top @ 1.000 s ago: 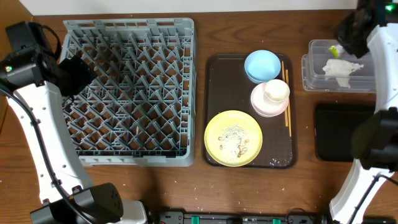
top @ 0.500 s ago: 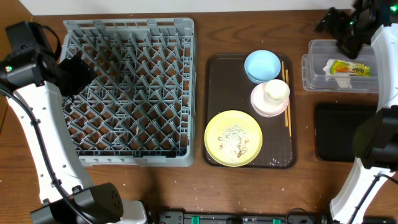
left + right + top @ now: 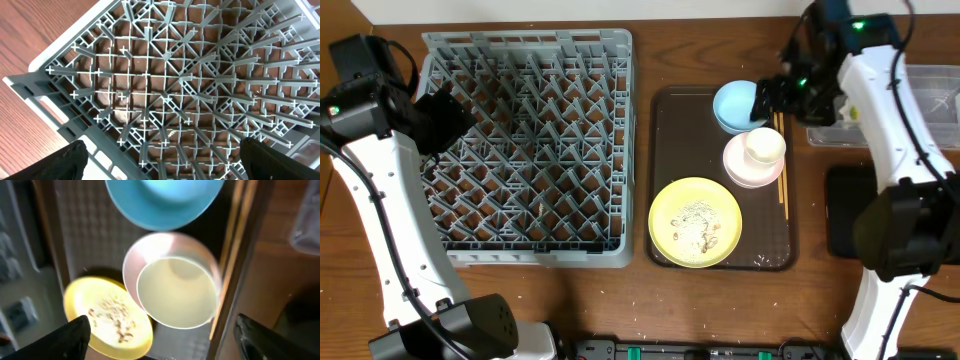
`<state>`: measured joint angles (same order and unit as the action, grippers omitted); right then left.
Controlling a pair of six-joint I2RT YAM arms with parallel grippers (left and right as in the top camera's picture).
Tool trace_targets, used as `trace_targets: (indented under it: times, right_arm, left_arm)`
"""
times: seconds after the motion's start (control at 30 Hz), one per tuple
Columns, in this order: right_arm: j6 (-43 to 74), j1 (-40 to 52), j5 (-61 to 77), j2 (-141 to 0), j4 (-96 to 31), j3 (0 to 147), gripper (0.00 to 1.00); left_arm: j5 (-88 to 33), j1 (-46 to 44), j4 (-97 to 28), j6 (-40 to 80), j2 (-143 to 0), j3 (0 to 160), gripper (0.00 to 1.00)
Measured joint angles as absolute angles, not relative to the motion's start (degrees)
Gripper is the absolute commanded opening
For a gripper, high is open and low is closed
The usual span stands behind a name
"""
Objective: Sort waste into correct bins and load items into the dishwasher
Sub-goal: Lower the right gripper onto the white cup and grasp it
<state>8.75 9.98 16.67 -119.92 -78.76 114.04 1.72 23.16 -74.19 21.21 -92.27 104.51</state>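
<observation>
From overhead, the right claw [image 3: 767,97] hovers empty at the rim of the light blue round bowl [image 3: 738,104] on the dark brown serving tray [image 3: 665,150]. The left claw [image 3: 445,112] hangs over the edge of the large grey plastic dish rack [image 3: 525,160]. The left wrist view shows that claw spread wide, holding nothing. The right wrist view shows wide-spread fingers above the small white cup [image 3: 177,292], which is nested in a pale round bowl [image 3: 150,247]. A clean pick probably means straddling one rim, clear of the thin wooden chopsticks [image 3: 234,255].
</observation>
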Motion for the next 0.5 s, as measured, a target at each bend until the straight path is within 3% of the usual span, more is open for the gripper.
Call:
trace_targets:
  times: [0.33,0.5]
  right_arm:
    - [6.7,19.7,15.5,-119.9,-71.3,105.5,0.75]
    - [10.7,24.7,7.1,-119.9,-69.7,105.5,0.67]
  left_arm:
    - [1.7,23.2,-74.2,21.2,-92.3,104.5,0.98]
    - [1.7,23.2,-74.2,21.2,-92.3,104.5,0.98]
